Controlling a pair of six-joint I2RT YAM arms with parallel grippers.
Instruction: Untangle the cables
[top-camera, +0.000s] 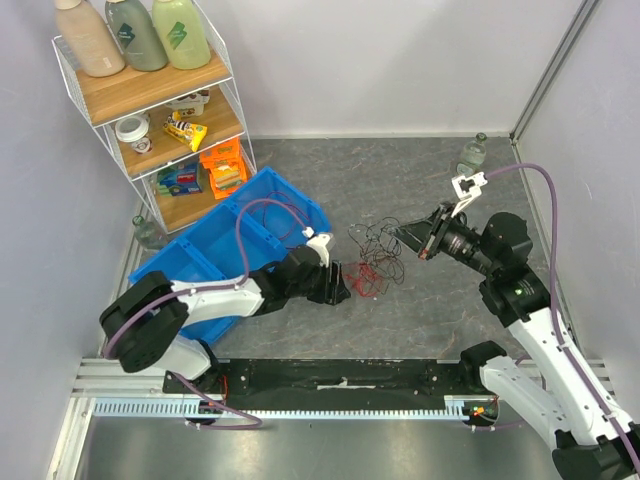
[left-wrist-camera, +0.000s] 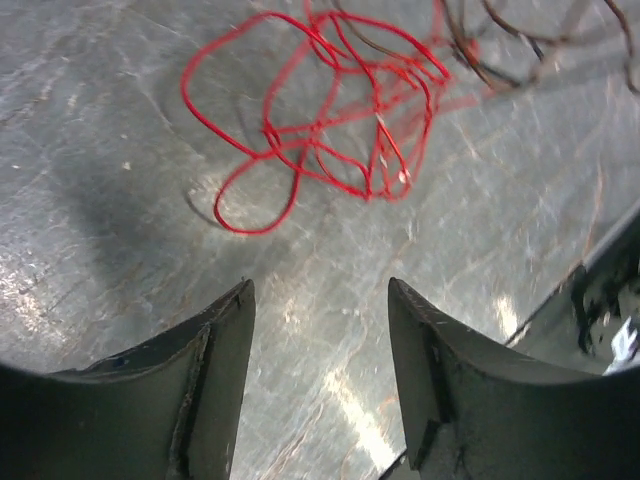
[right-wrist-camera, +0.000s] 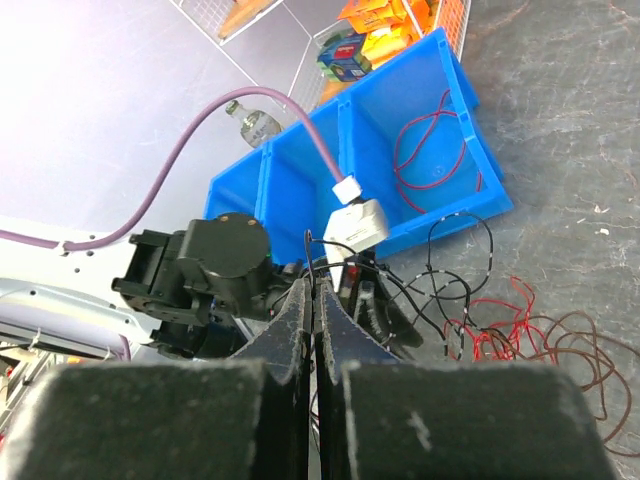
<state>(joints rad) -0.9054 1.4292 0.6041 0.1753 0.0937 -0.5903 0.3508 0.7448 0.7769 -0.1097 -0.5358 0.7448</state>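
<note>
A tangle of thin cables lies on the grey table between the arms. The red cable bunch (top-camera: 368, 275) lies just ahead of my left gripper (top-camera: 338, 283), which is open and empty; in the left wrist view the red loops (left-wrist-camera: 340, 110) lie beyond the gripper (left-wrist-camera: 318, 290). Dark cables (left-wrist-camera: 520, 50) cross behind them. My right gripper (top-camera: 407, 236) is shut on a thin black cable (top-camera: 375, 240). In the right wrist view the black cable (right-wrist-camera: 450, 260) runs from the shut gripper (right-wrist-camera: 312, 285) down to the red bunch (right-wrist-camera: 490, 335). A magenta cable (right-wrist-camera: 430, 150) lies in the blue bin.
A blue three-compartment bin (top-camera: 215, 255) stands left of the tangle, by my left arm. A wire shelf (top-camera: 160, 110) with bottles and packets stands at the back left. A glass bottle (top-camera: 473, 153) stands at the back right. A black rail (top-camera: 340, 385) runs along the front.
</note>
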